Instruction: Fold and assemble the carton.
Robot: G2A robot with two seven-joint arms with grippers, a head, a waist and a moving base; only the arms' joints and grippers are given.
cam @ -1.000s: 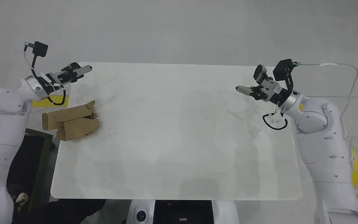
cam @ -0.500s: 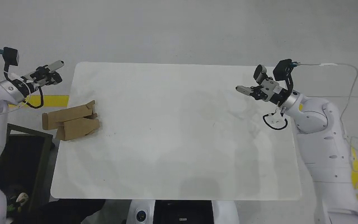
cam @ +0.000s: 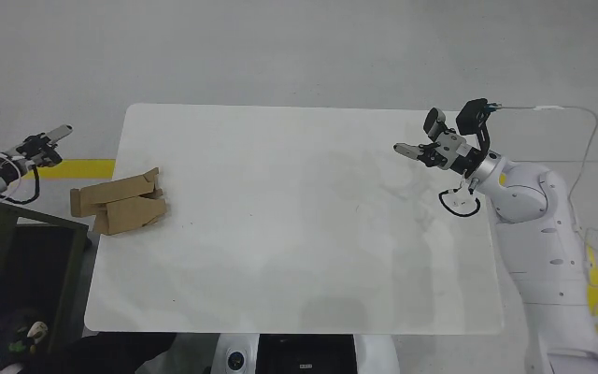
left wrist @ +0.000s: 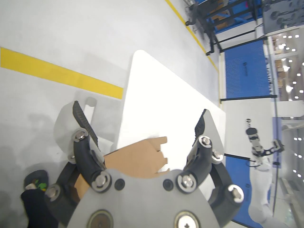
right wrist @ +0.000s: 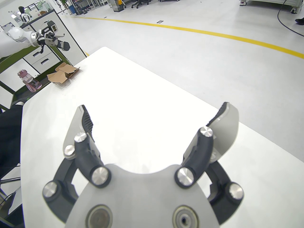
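A brown cardboard carton (cam: 120,204) lies partly folded at the left edge of the white table (cam: 299,224), with flaps sticking out. It also shows as a brown carton (left wrist: 135,157) in the left wrist view and as a small carton (right wrist: 63,72) far off in the right wrist view. My left gripper (cam: 47,140) is off the table to the left, above the floor, open and empty (left wrist: 140,112). My right gripper (cam: 418,140) hovers over the table's far right part, open with nothing between its fingers (right wrist: 154,110).
A yellow floor line (cam: 89,168) runs left of the table. A dark bin (cam: 33,280) stands by the table's left side. A pink bottle (right wrist: 27,80) sits on a green-framed stand beyond the table's left edge.
My left arm has drawn back leftward, from over the table's far left corner to out above the floor. The right arm and the carton have not moved.
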